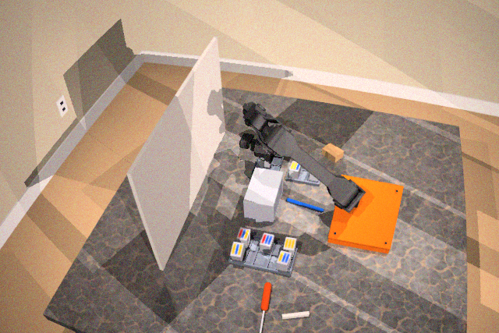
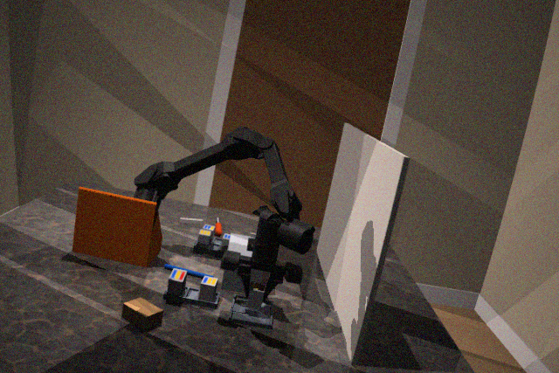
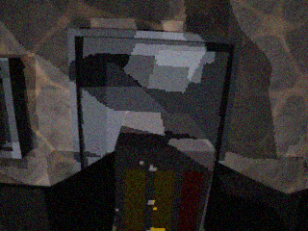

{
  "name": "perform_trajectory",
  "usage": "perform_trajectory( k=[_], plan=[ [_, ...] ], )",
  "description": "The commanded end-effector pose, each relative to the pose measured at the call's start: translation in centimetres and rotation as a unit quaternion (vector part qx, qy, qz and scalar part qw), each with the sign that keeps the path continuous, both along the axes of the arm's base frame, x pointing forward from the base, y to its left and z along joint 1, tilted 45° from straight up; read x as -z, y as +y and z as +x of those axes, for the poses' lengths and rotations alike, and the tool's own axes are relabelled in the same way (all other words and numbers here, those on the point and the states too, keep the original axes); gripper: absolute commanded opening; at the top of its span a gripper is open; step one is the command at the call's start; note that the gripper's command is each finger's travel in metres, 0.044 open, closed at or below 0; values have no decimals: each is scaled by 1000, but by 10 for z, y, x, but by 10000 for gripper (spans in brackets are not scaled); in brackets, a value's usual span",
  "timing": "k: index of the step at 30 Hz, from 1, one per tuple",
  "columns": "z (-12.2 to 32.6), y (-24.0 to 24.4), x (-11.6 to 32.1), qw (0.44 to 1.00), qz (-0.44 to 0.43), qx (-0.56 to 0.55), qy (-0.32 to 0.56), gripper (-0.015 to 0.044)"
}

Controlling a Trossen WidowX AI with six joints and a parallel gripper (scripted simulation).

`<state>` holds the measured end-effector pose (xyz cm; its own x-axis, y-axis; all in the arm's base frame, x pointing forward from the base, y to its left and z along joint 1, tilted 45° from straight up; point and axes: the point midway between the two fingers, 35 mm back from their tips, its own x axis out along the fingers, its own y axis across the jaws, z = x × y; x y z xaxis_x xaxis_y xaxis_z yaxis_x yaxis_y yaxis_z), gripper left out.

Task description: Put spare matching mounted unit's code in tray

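My gripper (image 2: 256, 295) (image 3: 156, 159) is shut on a grey block-shaped spare (image 2: 257, 284) (image 3: 164, 199), whose label shows two yellow stripes and one red in the wrist view. The spare is upright and low within the outline of the grey tray (image 2: 250, 321) (image 3: 96, 125); whether it touches the tray floor cannot be told. In the top view the arm hides most of the tray. A white box (image 1: 263, 194) (image 2: 240, 243), possibly the mounted unit, stands beside the tray; no code shows on its visible faces.
A rack (image 1: 257, 267) holds several striped spares. A smaller rack (image 1: 308, 180) (image 2: 191, 300) beside the tray holds two. A tall white panel (image 1: 167, 168) (image 2: 361, 224) stands near the gripper. An orange block (image 1: 370, 216) (image 2: 113, 229), blue rod (image 1: 305, 204), wooden block (image 1: 333, 152) and screwdriver (image 1: 266, 297) also lie around.
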<state>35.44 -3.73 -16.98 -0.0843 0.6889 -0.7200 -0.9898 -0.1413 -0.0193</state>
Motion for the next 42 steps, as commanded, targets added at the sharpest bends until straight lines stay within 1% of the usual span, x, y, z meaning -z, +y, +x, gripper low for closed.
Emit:
perform_trajectory(
  k=[1,9,26,28,32,34,42],
  plan=[
    [0,2,2,1000,2,5,-1,0],
    [-3,8,7,1000,3,5,-1,0],
    [-2,7,6,1000,1,0,0,440],
    [0,-1,-2,1000,0,0,0,440],
    [6,-50,-50,1000,-1,4,0,440],
    [6,-64,-66,1000,0,4,0,440],
    [9,-67,-67,1000,-2,13,-8,440]
  ],
)
